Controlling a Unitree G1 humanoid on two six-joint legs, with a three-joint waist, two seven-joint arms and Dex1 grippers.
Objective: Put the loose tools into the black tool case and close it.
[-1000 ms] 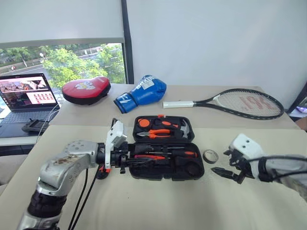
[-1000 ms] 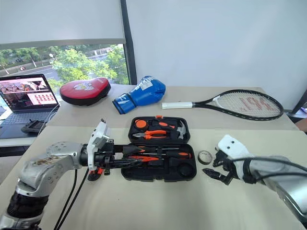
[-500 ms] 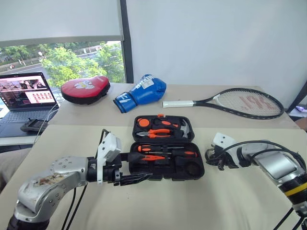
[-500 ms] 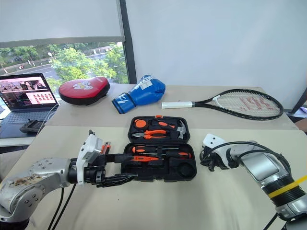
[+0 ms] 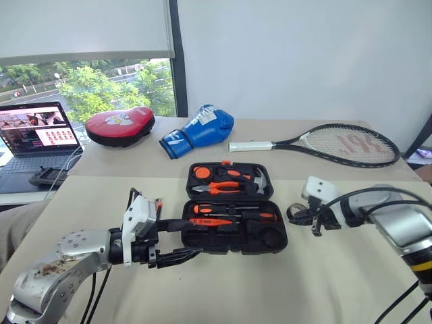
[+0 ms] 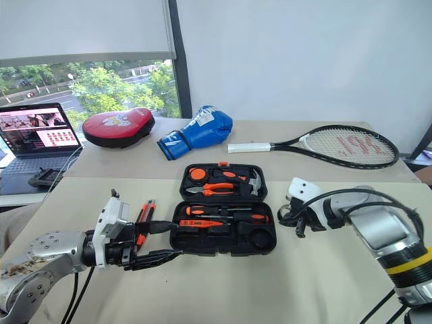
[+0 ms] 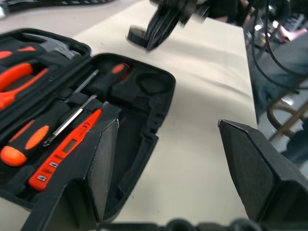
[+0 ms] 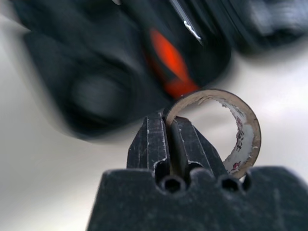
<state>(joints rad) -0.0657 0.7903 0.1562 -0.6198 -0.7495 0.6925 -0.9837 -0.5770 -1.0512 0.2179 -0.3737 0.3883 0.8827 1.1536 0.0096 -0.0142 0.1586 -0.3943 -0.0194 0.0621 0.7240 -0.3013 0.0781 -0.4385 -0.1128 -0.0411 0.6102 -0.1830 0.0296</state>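
- Step in hand, as I judge it: carrying the small black tape roll (image 8: 226, 132) to the black tool case (image 5: 233, 216); the case lies open on the table (image 5: 223, 290), lid back, with two screwdrivers (image 5: 226, 210) and the slim tester (image 5: 210, 221) already seated in the near half
- The right gripper (image 8: 168, 127) has its fingers pressed together on the roll's wall — one finger inside the ring, one outside; the roll hangs off to one side of the tips, just off the case's right edge and clear of the table
- The round recess (image 5: 272, 237) at the near right corner looks unfilled; the next move, I would say, calls for bringing the roll over that recess, laying it flat, then letting go — the rim pinch gives little control of tilt
- The left gripper (image 5: 174, 239) stands spread wide and holds nothing, its fingers beside the case's left end; the utility knife (image 6: 143, 219) lies on the table near it, still outside the case
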